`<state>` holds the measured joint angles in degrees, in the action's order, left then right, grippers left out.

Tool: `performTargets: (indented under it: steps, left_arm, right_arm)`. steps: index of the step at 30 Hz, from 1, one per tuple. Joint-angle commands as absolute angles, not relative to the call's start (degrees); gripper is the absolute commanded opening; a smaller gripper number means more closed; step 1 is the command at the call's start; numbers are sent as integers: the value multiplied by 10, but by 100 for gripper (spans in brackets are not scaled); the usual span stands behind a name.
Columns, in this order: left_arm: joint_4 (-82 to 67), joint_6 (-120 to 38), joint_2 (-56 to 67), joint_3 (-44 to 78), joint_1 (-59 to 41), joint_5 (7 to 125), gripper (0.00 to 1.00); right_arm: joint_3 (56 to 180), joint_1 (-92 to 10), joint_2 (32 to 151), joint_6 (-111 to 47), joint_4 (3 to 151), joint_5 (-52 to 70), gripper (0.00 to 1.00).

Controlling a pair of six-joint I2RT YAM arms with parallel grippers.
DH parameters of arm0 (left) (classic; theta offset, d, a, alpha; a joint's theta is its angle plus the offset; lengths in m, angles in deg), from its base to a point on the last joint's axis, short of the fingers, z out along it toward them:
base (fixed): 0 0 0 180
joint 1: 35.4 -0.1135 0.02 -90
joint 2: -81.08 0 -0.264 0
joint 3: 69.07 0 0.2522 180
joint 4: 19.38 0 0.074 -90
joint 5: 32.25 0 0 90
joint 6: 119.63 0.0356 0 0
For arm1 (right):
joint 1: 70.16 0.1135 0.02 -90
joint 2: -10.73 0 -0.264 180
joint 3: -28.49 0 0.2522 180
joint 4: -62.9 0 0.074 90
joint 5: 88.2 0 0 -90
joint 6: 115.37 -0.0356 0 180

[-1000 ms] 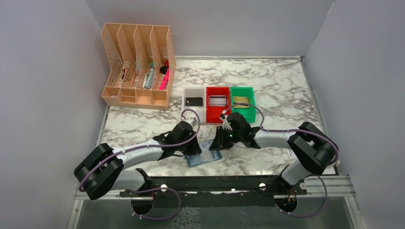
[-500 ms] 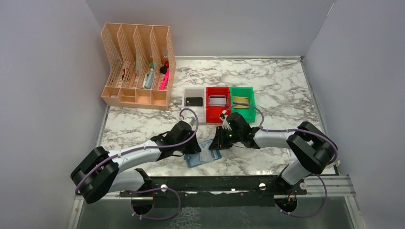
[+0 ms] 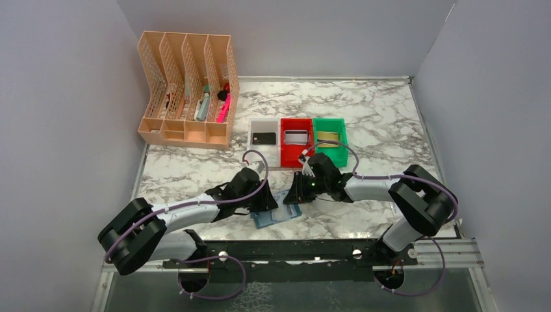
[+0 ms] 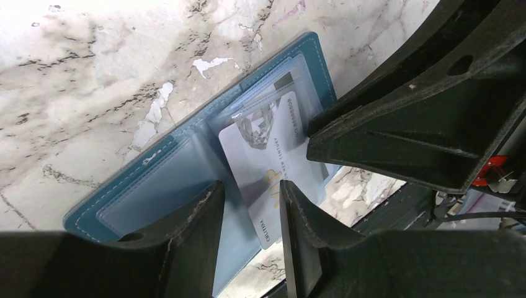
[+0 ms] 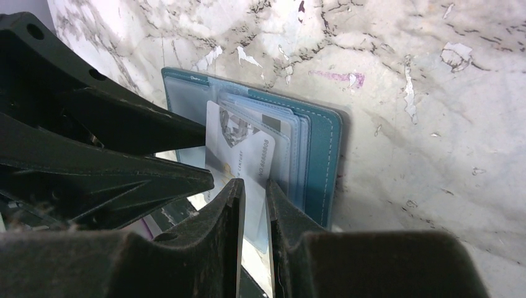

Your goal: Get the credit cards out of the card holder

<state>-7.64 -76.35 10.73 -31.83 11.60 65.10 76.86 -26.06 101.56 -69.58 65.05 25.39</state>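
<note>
Card holder: one, blue, lying open on the marble table near its front edge. One peach rack at far left. Three bins behind: white bin, red bin, green bin, holding one black card, one grey card and one gold card.

Left gripper is released, its fingers astride the one silver card, which sits part-way out of its pocket. Right gripper is nearly closed over that card; pinching or pressing, cannot tell.

Step, by my reading: drawing this card out. Next calls for a firm grip and a flat pull with the holder pinned.

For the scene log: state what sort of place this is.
Probably a staged robot test cell, not a real office: plain grey partition walls box in a marble-patterned table holding a peach file rack and three small coloured bins.
</note>
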Motion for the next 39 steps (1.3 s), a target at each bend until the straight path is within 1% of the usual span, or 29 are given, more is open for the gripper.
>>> performTargets:
  steps: [1, 5, 10, 15, 20, 23, 29, 35, 38, 39]
  left_arm:
    - [-119, -784, 97, -351, 118, 669, 42]
    - [-146, -803, 92, -374, 119, 670, 38]
    - [-136, -809, 110, -383, 119, 654, 24]
    - [-99, -802, 139, -377, 118, 627, 13]
    - [-68, -795, 168, -376, 119, 610, 7]
    - [-56, -794, 185, -376, 118, 604, 6]
    - [-44, -791, 199, -371, 119, 598, 7]
    - [-45, -783, 192, -363, 118, 612, 9]
    - [-47, -780, 188, -359, 118, 616, 11]
    - [-47, -780, 188, -358, 119, 616, 11]
  right_arm:
    - [756, -259, 1044, -701, 665, 241, 25]
    - [751, -259, 1040, -716, 663, 224, 25]
    - [750, -259, 1035, -717, 674, 209, 25]
    - [758, -259, 1033, -710, 700, 189, 25]
    - [766, -259, 1029, -696, 719, 177, 25]
    - [769, -259, 1030, -693, 719, 180, 25]
    - [774, -259, 1024, -683, 721, 188, 25]
    - [820, -259, 994, -622, 780, 181, 28]
    - [827, -259, 969, -606, 770, 214, 32]
    - [825, -259, 964, -603, 757, 231, 37]
